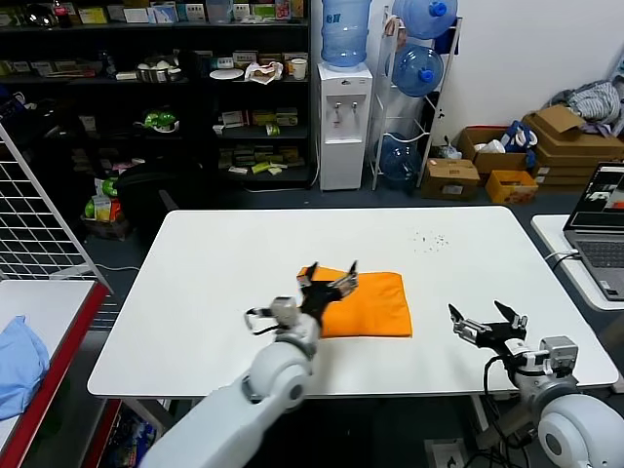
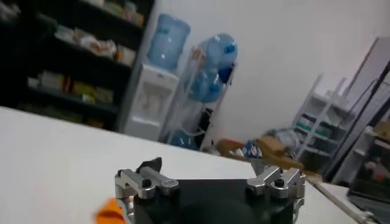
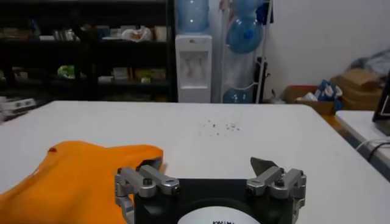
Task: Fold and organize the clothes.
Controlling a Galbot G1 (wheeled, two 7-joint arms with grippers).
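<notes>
The orange T-shirt (image 1: 370, 304) lies folded into a flat rectangle near the middle of the white table (image 1: 214, 292); no lettering shows. My left gripper (image 1: 328, 279) is open and empty, raised just over the shirt's left edge. A small corner of the shirt (image 2: 111, 212) shows in the left wrist view beside the gripper (image 2: 207, 165). My right gripper (image 1: 487, 322) is open and empty, low over the table to the right of the shirt, apart from it. The right wrist view shows the shirt (image 3: 67, 176) beside that gripper (image 3: 207, 164).
A light blue cloth (image 1: 18, 363) lies on a side table at the far left. A laptop (image 1: 603, 229) stands on another table at the right. A wire rack (image 1: 34, 210), dark shelves, a water dispenser (image 1: 344, 125) and cardboard boxes stand behind. Small specks (image 1: 429, 241) dot the table's far right.
</notes>
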